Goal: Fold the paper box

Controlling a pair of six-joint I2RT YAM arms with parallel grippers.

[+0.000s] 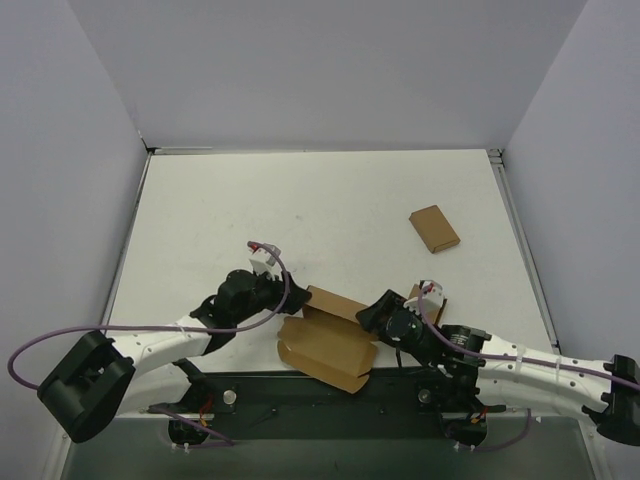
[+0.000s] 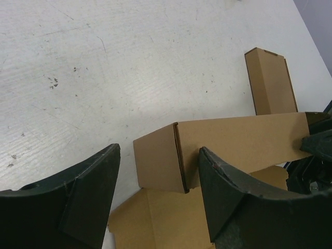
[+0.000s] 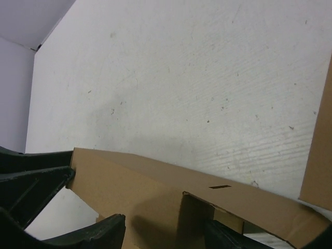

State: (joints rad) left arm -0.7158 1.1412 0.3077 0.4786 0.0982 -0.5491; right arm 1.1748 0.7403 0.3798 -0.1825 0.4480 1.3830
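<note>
Left gripper (image 2: 158,150): jaws spread, straddling the raised end wall, not pinching. Paper box (image 1: 330,345) sits half-formed at the table's (image 1: 330,200) near edge, between both arms. Looks light and thin, stiff only along creases. Expect sliding, so pinch walls near folds. Right gripper (image 3: 165,223): also spread, at the long wall.

My overhead camera, above and behind me, looks down on the whole flat white table (image 1: 330,200). Both wrist cameras sit low and close, peering forward past my dark fingers (image 2: 78,207). All three share the plain brown cardboard paper box (image 1: 330,345).
</note>
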